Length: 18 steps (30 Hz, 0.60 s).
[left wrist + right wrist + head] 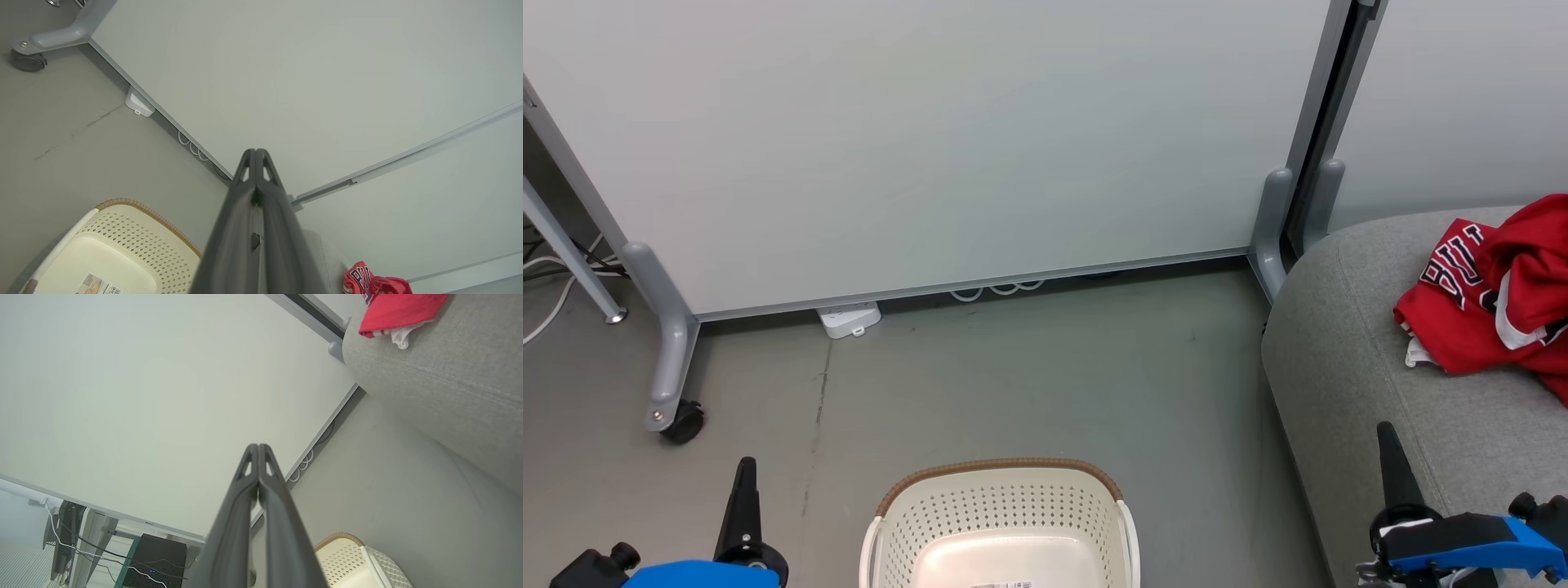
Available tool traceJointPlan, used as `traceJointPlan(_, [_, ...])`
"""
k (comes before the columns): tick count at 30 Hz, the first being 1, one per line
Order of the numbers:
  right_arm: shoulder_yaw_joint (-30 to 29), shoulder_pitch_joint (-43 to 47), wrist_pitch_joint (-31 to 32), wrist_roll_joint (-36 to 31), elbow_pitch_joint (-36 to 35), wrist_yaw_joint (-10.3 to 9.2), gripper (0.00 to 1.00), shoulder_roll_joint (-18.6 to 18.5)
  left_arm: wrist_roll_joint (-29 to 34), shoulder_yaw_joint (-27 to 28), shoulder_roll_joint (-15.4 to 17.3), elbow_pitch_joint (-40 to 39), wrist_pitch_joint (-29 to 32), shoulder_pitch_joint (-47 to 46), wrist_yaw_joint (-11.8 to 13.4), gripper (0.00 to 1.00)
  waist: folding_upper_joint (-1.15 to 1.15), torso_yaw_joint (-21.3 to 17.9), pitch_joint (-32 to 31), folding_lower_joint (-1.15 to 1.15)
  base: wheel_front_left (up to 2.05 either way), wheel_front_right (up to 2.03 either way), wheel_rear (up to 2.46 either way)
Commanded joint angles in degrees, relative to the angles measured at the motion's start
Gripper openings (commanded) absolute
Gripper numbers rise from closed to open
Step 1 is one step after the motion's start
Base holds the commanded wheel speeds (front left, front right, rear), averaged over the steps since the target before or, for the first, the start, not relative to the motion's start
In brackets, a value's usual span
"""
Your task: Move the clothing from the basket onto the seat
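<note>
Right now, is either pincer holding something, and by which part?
Nothing is held. The left pincer and the right pincer are both shut and empty; the clothing lies on the seat.

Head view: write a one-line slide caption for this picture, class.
Red clothing lies heaped on the grey seat; the white basket on the floor looks empty.

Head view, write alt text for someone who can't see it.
Red clothing lies bunched on the grey seat at right, while the cream basket on the floor at bottom centre looks empty in the part shown. The left gripper and right gripper are shut, holding nothing, at the lower corners.
</note>
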Motion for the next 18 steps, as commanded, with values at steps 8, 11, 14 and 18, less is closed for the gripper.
traceJointPlan(8, [-0.62, -1.74, 1.56, 6.21, -0.92, -0.01, 0.00, 0.15, -5.88, 0.86, 0.39, -0.95, 1.54, -1.80, -0.33, 0.00, 0.00, -0.04, 0.19, 0.00, 0.00, 0.00, 0.00])
traceJointPlan(11, [-0.76, -1.95, 2.04, 7.99, -0.97, -0.02, 0.00, 0.20, -7.65, 1.01, 0.40, -1.02, 2.02, -1.94, -0.39, 0.00, 0.00, -0.05, 0.26, 0.00, 0.00, 0.00, 0.00])
traceJointPlan(14, [-0.89, -2.10, 2.46, 9.81, -1.02, -0.02, 0.00, 0.25, -9.34, 1.13, 0.42, -1.09, 2.49, -2.07, -0.45, 0.00, 0.00, -0.07, 0.33, 0.00, 0.00, 0.00, 0.00])
traceJointPlan(18, [-1.05, -2.20, 3.04, 12.05, -1.07, -0.02, 0.00, 0.31, -11.54, 1.30, 0.43, -1.17, 3.06, -2.25, -0.52, 0.00, 0.00, -0.09, 0.42, 0.00, 0.00, 0.00, 0.00])
